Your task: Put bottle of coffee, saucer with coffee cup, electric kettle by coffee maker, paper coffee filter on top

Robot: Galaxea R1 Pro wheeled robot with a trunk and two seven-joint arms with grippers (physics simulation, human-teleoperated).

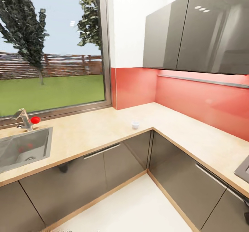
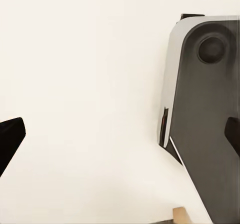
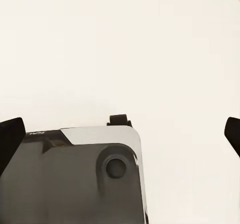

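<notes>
A small white coffee cup (image 1: 135, 124) stands upright on the beige countertop (image 1: 100, 130), close to the front edge near the inner corner of the L-shaped counter. In the left wrist view my left gripper (image 2: 120, 136) is open over the pale floor, its dark fingertips (image 2: 10, 140) far apart with nothing between them. My right gripper (image 3: 120, 134) is open too, fingertips (image 3: 10, 139) spread wide and holding nothing. Both hang low beside my own grey base (image 2: 205, 109), far from the cup.
A steel sink (image 1: 24, 149) with a faucet (image 1: 23, 118) and a red ball-like object (image 1: 35, 119) sits at the left under the window. Dark wall cabinets (image 1: 200, 35) hang over the right counter run. A dark cooktop corner (image 1: 243, 170) shows at the far right. White floor (image 1: 138, 208) lies before the base cabinets.
</notes>
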